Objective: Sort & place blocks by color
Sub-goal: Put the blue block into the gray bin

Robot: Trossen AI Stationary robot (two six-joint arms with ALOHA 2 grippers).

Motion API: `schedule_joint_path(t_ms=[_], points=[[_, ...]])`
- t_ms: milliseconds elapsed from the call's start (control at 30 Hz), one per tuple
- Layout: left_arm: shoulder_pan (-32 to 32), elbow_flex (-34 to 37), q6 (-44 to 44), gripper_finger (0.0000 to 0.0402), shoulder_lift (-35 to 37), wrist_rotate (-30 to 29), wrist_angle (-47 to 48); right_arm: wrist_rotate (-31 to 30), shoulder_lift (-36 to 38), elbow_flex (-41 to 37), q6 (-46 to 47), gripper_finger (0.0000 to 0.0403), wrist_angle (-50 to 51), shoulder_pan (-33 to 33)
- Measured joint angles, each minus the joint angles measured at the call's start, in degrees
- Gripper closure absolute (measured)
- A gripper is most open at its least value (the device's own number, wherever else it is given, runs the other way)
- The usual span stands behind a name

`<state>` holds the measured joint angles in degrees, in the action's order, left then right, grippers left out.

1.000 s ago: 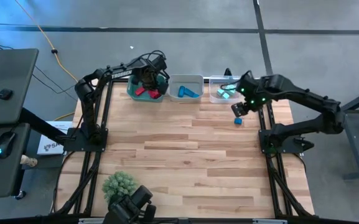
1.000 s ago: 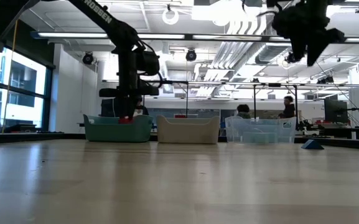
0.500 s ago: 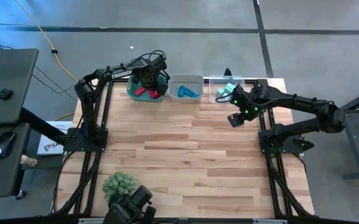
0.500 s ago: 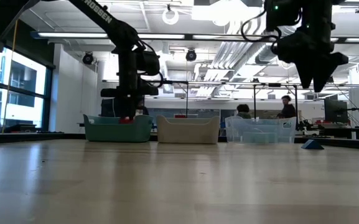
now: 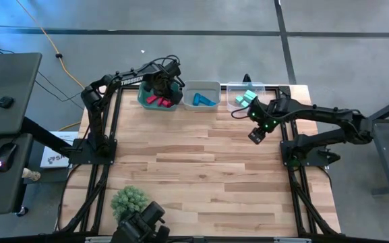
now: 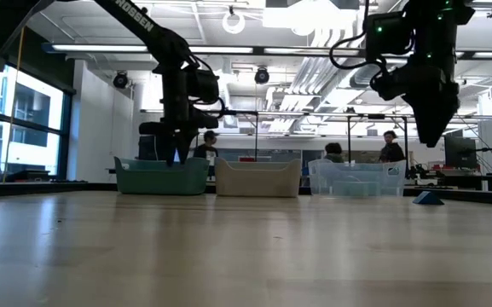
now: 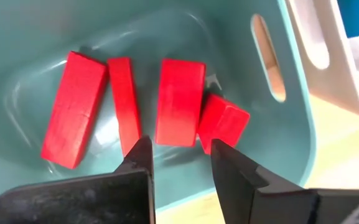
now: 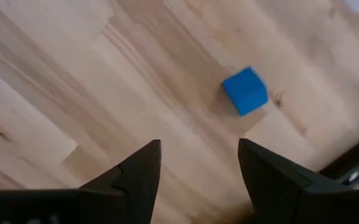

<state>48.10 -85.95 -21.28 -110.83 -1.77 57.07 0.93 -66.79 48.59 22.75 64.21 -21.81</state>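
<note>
Where we look down from above, three bins line the table's far edge: a teal bin [image 5: 159, 96] holding red blocks [image 5: 158, 100], a grey bin [image 5: 201, 95] with blue ones [image 5: 203, 100], and a clear bin [image 5: 243, 97] with mint ones [image 5: 245, 100]. At its wrist we see the left gripper [image 7: 178, 154] spread empty over four red blocks. From the right wrist, we see the right gripper [image 8: 199, 155] spread above a blue cube [image 8: 245, 91] lying on the table [image 8: 73, 93].

From above, the left end effector [image 5: 162, 88] hangs over the teal bin [image 5: 143, 100] at the desk's [image 5: 201, 175] far edge, red blocks [image 5: 158, 100] under it. Beside it, a grey bin [image 5: 201, 87] holds blue blocks [image 5: 203, 100], and a clear bin [image 5: 232, 90] mint ones [image 5: 243, 101]. The right end effector [image 5: 255, 137] hovers over a blue cube near the clear bin. A spiky green ball [image 5: 128, 200] sits at the near left.
</note>
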Motion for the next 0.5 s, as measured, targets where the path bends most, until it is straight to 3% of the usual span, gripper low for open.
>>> schedule_joint_path(t_ms=[233,500], points=[[0.0,-0.6,-0.8,0.0325,0.1,3.4,0.6,-1.5,-0.3,-0.8,-7.1,0.0184,-3.0,-0.3],[-0.2,-7.4,-1.0,0.0325,0.1,4.2,3.6,-2.4,-5.1,-0.8,-11.7,0.0182,-3.2,-3.0]])
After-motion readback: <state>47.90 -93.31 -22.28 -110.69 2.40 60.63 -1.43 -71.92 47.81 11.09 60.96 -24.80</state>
